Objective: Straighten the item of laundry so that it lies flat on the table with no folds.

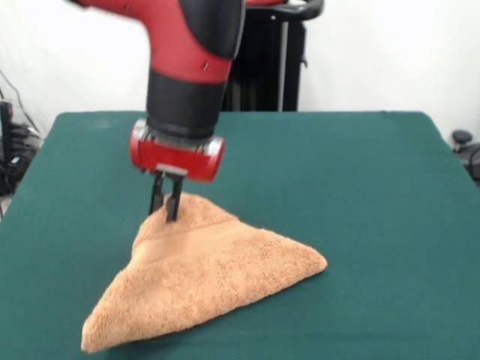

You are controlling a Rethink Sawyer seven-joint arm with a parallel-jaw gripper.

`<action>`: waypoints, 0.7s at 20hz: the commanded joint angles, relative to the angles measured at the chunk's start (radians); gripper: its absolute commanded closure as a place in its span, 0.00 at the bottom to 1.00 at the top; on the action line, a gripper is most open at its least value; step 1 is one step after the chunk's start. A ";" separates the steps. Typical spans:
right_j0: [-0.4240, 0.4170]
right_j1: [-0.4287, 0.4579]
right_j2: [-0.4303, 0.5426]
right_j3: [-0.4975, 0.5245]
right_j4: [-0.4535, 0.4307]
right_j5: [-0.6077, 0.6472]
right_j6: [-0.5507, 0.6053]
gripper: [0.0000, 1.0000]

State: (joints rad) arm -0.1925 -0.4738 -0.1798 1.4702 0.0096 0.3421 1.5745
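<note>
Folded into a rough triangle, orange-tan towel (202,281) on the green table (360,187), near the front edge, left of centre. At its raised far tip, gripper (166,211) pressed together, pinching the towel cloth between black fingers (173,202).

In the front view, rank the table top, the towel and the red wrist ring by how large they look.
1. Dark green felt table.
2. Orange-tan terry-cloth towel, folded into a triangle.
3. Red wrist ring above the gripper.

Orange-tan towel (202,281), dark green table (360,187)
</note>
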 commanded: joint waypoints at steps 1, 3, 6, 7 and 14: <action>0.093 -0.125 -0.025 0.176 0.046 0.157 0.252 1.00; 0.102 -0.139 -0.033 0.184 0.053 0.169 0.250 1.00; 0.108 -0.156 -0.038 0.208 0.058 0.164 0.248 1.00; 0.114 -0.159 -0.041 0.213 0.061 0.164 0.251 1.00; 0.073 -0.190 -0.029 0.268 0.057 0.138 0.214 1.00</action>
State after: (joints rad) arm -0.1117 -0.6572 -0.2405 1.5974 0.0256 0.3886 1.5745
